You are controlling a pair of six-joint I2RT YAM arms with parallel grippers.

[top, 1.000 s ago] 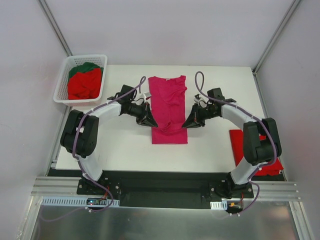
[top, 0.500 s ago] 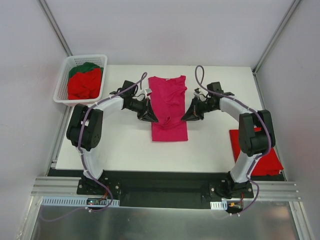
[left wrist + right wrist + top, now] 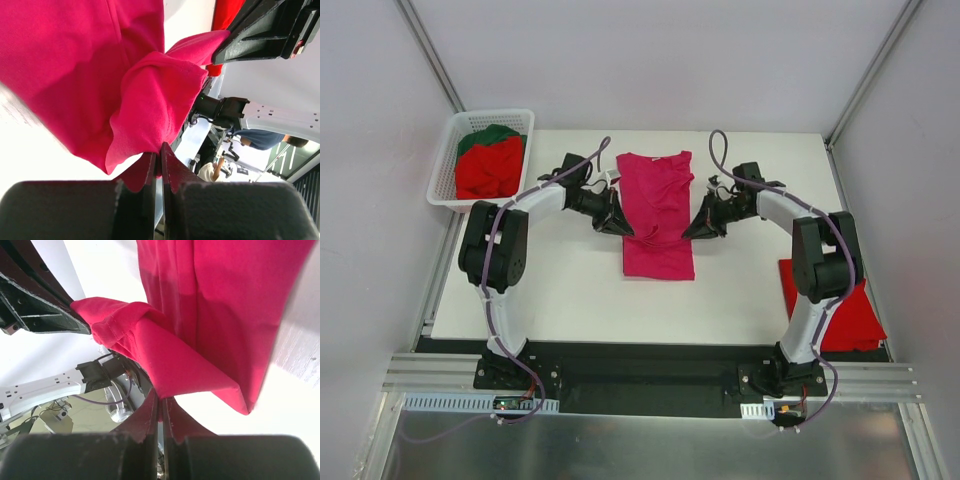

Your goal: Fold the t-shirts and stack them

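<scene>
Both the left gripper (image 3: pixel 626 230) and right gripper (image 3: pixel 689 233) clamp the one magenta t-shirt (image 3: pixel 658 200) on the counter (image 3: pixel 750 290). One basket (image 3: pixel 442 162) holds one red t-shirt over a green t-shirt; one folded red t-shirt (image 3: pixel 862 325) lies far right.

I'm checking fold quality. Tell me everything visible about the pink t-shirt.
The pink t-shirt is soft magenta cloth, folded into a narrow strip lying lengthwise on the white table, neckline at the far end. The left hand and right hand are each shut on a side edge near mid-length, where the cloth bunches into a raised fold.
</scene>
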